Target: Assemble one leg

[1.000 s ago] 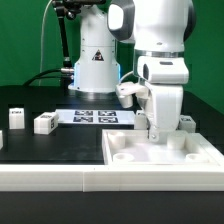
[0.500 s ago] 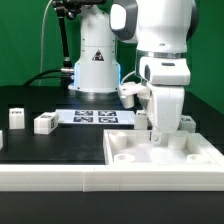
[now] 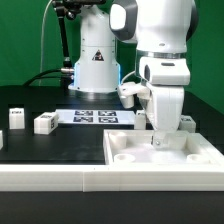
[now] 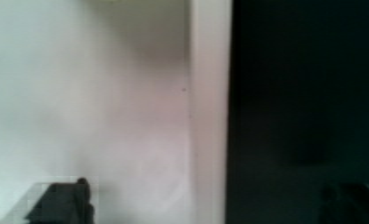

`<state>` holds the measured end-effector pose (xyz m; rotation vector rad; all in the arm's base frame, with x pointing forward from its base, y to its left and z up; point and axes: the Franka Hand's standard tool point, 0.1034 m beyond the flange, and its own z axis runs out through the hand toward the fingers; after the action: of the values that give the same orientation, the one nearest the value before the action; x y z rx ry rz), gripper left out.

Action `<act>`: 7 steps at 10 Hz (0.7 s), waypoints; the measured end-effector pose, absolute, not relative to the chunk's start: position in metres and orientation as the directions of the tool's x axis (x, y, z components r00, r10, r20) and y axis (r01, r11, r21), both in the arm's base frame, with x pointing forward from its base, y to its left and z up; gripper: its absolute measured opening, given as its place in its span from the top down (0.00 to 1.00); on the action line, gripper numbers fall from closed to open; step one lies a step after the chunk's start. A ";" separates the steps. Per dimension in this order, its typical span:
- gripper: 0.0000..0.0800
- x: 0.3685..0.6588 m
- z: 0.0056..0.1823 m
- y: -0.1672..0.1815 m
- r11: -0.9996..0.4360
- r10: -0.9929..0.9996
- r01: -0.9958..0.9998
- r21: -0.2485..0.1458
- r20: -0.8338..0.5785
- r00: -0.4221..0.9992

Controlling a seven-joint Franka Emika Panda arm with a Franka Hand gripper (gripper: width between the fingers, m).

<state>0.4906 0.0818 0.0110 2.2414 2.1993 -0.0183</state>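
Now the claw [image 3: 160, 133] hangs low over the tray's [image 3: 125, 160] far rim, tips spread, gripping nothing. A leg [image 3: 43, 122] lies on the surface [image 3: 50, 147], long axis sideways, well apart toward the exterior view's left.

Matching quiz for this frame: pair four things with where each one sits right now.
Things:
1. leg
2. marker board
3. white tray-like piece
4. gripper

Places:
A. flat on the table in front of the robot base
B. front of the table, exterior view's right
C. far at the exterior view's left
D. low over the tray-like piece's far rim

Pairs: 1-C, 2-A, 3-B, 4-D.
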 end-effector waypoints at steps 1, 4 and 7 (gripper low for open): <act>0.19 0.491 0.011 0.082 -0.019 1.000 1.000 -0.007 -0.009 0.019; 0.19 0.493 0.035 0.092 -0.075 0.997 0.997 0.023 -0.013 0.076; 0.19 0.493 0.061 0.108 -0.195 0.980 0.980 0.032 -0.032 0.196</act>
<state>0.4933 0.1084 0.0613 2.3937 1.9643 -0.0061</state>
